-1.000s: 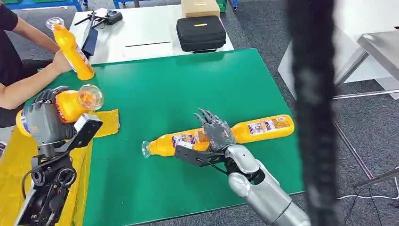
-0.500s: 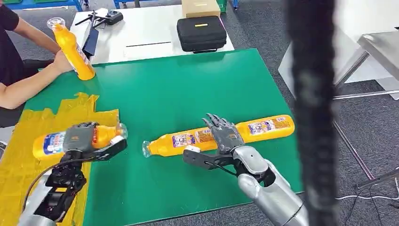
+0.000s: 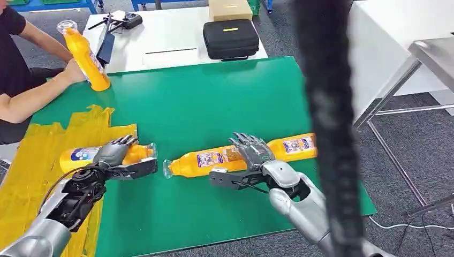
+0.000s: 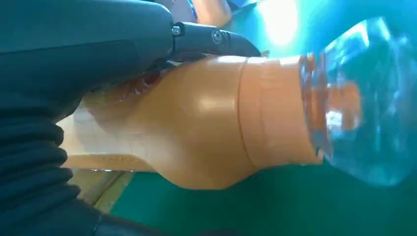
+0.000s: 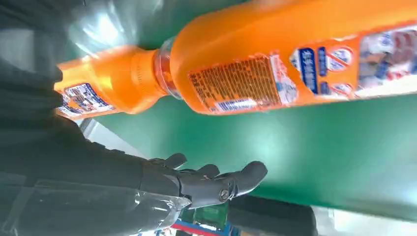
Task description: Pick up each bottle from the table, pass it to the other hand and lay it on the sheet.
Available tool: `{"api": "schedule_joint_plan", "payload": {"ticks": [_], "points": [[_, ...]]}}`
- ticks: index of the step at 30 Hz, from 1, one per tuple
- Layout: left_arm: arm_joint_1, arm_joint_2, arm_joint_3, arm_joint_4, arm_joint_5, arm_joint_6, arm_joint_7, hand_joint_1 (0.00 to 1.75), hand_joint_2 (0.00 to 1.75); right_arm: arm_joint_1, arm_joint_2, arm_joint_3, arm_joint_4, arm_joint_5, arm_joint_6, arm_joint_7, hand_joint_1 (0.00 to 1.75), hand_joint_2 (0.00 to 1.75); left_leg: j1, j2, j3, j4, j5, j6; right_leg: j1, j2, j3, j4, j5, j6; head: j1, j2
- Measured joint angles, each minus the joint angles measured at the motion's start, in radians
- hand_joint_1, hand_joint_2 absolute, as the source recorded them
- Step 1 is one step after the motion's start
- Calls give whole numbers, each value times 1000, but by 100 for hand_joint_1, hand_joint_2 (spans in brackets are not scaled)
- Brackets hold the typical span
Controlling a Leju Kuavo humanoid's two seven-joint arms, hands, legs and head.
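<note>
My left hand (image 3: 115, 155) is letting go of an orange bottle (image 3: 80, 156) that lies across the edge of the yellow sheet (image 3: 32, 160), its clear cap (image 3: 151, 150) over the green table (image 3: 203, 101). The left wrist view shows the fingers (image 4: 211, 37) over the bottle's neck (image 4: 211, 123). Two more orange bottles lie end to end on the table, one (image 3: 195, 162) to the left and one (image 3: 292, 145) to the right. My right hand (image 3: 249, 152) hovers over where they meet, open, fingers (image 5: 216, 184) spread and holding nothing.
A person at the far left holds a fourth orange bottle (image 3: 88, 56) upright on the table corner. Behind stands a white table (image 3: 160, 37) with a black case (image 3: 230, 38). A blurred black cable (image 3: 326, 134) hangs close to the camera. A metal table (image 3: 433, 53) stands at the right.
My left hand has swung the bottle down from a raised, tilted hold until it lies at the sheet's edge. The right hand has stayed open over the two bottles.
</note>
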Motion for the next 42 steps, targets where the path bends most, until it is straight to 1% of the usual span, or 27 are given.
{"api": "schedule_joint_plan", "payload": {"ticks": [7, 14, 15, 16, 17, 18, 20, 23, 28, 31, 34, 37, 42], "points": [[-17, -4, -3, -6, 188, -52, -69, 0, 0, -54, 26, 23, 129, 19, 22, -34, 0, 175, 0, 0, 1, 0, 0, 0, 0, 0, 1, 0, 0, 0, 0, 0], [-15, -4, -3, -29, 243, -64, -76, 0, 0, -82, 46, 38, 215, 22, 22, -47, 0, 175, 0, 0, 0, 0, 1, -1, 0, 0, 1, 1, 0, 0, 0, 0], [-12, -4, 2, -36, 279, -61, -85, 0, 0, -86, 48, 39, 223, 25, 22, -48, 40, 175, 0, 0, 0, 0, 1, -1, 0, 0, 1, 1, 0, 0, -1, 0], [-5, -4, 11, -46, 331, -54, -95, 0, 0, -91, 50, 41, 234, 27, 22, -48, 122, 175, 0, 0, 0, 0, 1, -1, 0, 0, 0, 1, 0, 0, 0, 0], [6, -5, 20, -64, 389, -44, -98, 0, 0, -98, 55, 43, 248, 34, 22, -51, 122, 175, 0, 0, 0, 0, 1, -1, 0, 0, 0, 1, 0, 0, -1, 0], [21, -5, 33, -95, 458, -24, -99, 0, 0, -104, 60, 45, 265, 40, 20, -56, 173, 175, 0, 0, 0, 0, 1, -1, 0, 0, 0, 1, 0, 0, 0, 0], [47, -6, 57, -161, 560, 28, -88, 0, 0, -114, 68, 47, 294, 47, 13, -61, 175, 175, 0, 0, 0, 0, 1, -1, 0, 0, 0, 1, 0, 0, 0, 0], [72, -8, 90, -254, 626, 71, -73, 0, 0, -125, 80, 48, 326, 52, 4, -66, 175, 175, 0, 0, 0, 0, 1, -1, 0, 0, 0, 1, 0, 0, -1, 0], [128, -18, 150, -415, 760, 213, -88, 0, 0, -138, 87, 48, 362, 55, -10, -78, 175, 175, 0, 1, 0, 0, 0, -1, 0, 0, -1, 1, 0, 0, 0, 0], [162, -31, 191, -515, 884, 256, -92, 0, 0, -140, 88, 48, 379, 68, -21, -88, 175, 175, 0, 1, 0, 0, 0, -1, 0, 0, -1, 1, 0, 0, 0, 0], [196, -45, 227, -604, 991, 277, -98, 0, 0, -150, 93, 48, 404, 92, -28, -97, 175, 175, 0, 2, 1, 0, 0, -1, 0, 1, 0, 1, 0, 0, 0, 0], [226, -62, 250, -681, 1145, 260, -69, 0, 0, -163, 104, 48, 446, 114, -48, -102, 175, 175, 0, 2, 2, 0, 0, -1, 0, 1, 0, 1, 0, 0, 0, 0], [283, -80, 269, -780, 1402, 257, -33, 0, 0, -166, 116, 19, 476, 78, -119, -92, 175, 175, 0, 2, 2, 0, 1, -1, 0, 1, 1, 1, 1, 1, 0, 0]]}}
